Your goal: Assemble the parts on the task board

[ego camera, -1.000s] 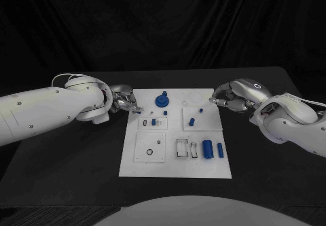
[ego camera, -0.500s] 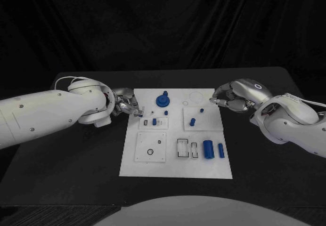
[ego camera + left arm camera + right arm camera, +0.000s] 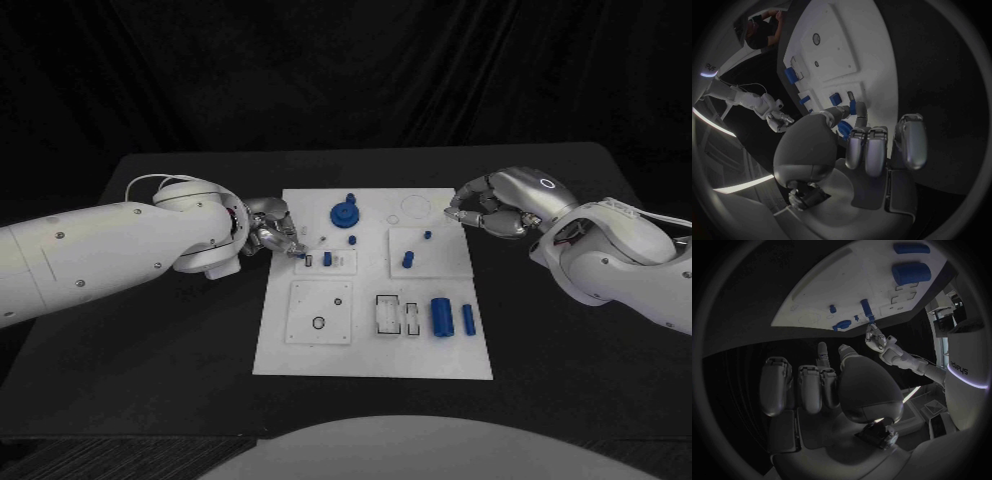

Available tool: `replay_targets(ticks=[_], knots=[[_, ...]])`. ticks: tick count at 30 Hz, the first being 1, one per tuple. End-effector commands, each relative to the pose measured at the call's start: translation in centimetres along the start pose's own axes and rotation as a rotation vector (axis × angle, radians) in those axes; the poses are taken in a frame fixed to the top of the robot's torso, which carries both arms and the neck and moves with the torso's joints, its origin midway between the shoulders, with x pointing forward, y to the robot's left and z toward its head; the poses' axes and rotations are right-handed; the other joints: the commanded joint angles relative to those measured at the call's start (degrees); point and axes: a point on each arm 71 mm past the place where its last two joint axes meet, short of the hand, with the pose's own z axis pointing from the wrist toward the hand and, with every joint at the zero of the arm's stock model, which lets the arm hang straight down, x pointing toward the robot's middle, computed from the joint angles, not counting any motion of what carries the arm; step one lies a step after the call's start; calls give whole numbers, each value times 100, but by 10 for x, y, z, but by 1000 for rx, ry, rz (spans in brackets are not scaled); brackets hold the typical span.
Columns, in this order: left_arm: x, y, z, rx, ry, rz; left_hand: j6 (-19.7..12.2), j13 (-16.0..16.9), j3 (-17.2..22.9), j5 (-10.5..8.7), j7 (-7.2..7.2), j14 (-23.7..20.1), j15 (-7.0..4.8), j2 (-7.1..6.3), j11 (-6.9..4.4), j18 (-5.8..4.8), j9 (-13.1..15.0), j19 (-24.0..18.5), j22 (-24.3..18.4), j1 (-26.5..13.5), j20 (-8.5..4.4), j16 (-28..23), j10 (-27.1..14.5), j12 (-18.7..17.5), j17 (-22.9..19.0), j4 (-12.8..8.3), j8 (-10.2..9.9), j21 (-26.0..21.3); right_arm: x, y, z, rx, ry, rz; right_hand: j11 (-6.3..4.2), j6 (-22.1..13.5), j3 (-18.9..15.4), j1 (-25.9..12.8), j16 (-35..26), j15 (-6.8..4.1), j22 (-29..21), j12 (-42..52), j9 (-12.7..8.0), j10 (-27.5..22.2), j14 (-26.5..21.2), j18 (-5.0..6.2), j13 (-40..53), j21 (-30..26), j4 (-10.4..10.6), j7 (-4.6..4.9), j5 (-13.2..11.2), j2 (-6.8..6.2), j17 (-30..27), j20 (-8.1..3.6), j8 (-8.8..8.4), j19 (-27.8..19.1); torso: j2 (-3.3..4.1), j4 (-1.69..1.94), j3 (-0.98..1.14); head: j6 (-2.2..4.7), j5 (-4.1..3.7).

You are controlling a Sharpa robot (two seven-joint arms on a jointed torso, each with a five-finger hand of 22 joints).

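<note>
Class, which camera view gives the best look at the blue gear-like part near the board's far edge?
The head view: the blue gear-like part shows whole from above on the task board. The right wrist view shows it small and sideways; in the left wrist view I cannot pick it out.

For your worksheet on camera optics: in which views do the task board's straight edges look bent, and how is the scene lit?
Head view: the task board keeps straight edges and stands bright against a dark table and backdrop. Left wrist view: fisheye bends the board edge into a curve, and the left hand is dim. Right wrist view: the board again curves, inside a dark circular frame.
</note>
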Motion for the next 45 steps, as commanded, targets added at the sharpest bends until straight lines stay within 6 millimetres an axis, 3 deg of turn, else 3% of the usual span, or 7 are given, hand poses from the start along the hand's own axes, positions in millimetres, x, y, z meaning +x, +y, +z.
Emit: replay_targets(ticks=[1,6,14,45], knots=[[2,-2,1,9,-2,-3,18,1508,200,-20,-27,606,-1,-7,1,72,-6,-32,1067,-51,-11,15,587,16,1510,-157,-15,-30,0,-1,0,13,-8,0,3,42,33,51,-38,7,1176,11,-7,592,474,-60,1495,-39,10,16,41,2,909,23,-28,170,-1,-1,1,0,5],[4,-4,2,14,3,-1,27,1508,197,-30,-29,606,-1,1,0,71,-4,-28,1070,-57,-10,15,587,16,1510,-156,-11,-23,0,-1,0,12,-8,0,3,42,33,51,-38,7,1176,11,-7,592,474,-60,1495,-39,10,16,41,2,909,23,-28,170,1,-5,-3,0,31],[6,-5,2,17,12,1,27,1508,197,-30,-29,606,-1,1,0,71,-4,-28,1070,-57,-10,15,587,16,1510,-156,-11,-23,0,0,0,12,-8,0,3,42,33,51,-38,7,1176,11,-7,592,474,-60,1495,-39,10,16,41,2,909,23,-28,170,4,10,-1,0,1],[17,-7,7,15,54,10,38,1508,196,-42,-32,606,-1,28,-1,79,-1,-48,1059,-67,-10,15,587,16,1510,-158,-7,-56,0,-1,0,18,-4,-1,4,44,38,70,-40,7,1177,10,-9,591,473,-61,1494,-37,8,17,53,-3,906,24,-32,171,7,-4,0,0,9]])
